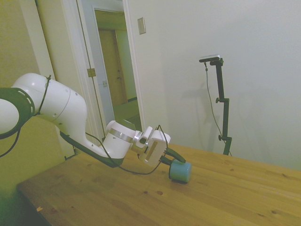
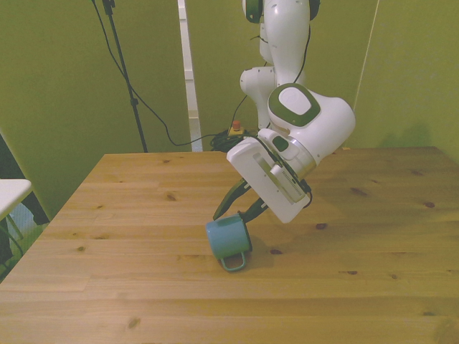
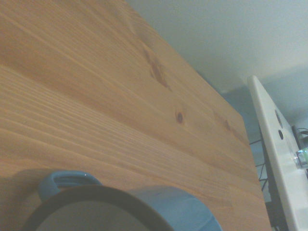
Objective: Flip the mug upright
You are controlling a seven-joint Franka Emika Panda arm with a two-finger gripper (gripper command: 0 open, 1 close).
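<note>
Wooden table (image 2: 143, 287), open doorway (image 1: 115, 66).

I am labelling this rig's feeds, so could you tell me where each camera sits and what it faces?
Side view: beside the table, facing the arm and the tilted mug.
Front view: across the table, facing the robot; arm, gripper and mug show.
Wrist view: close above the mug; no robot body shows.
All three share the mug.

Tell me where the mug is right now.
The small light-blue mug is tilted on the wooden table, near the middle in the front view, handle toward the camera, with the robot's hand right at its rim.
</note>
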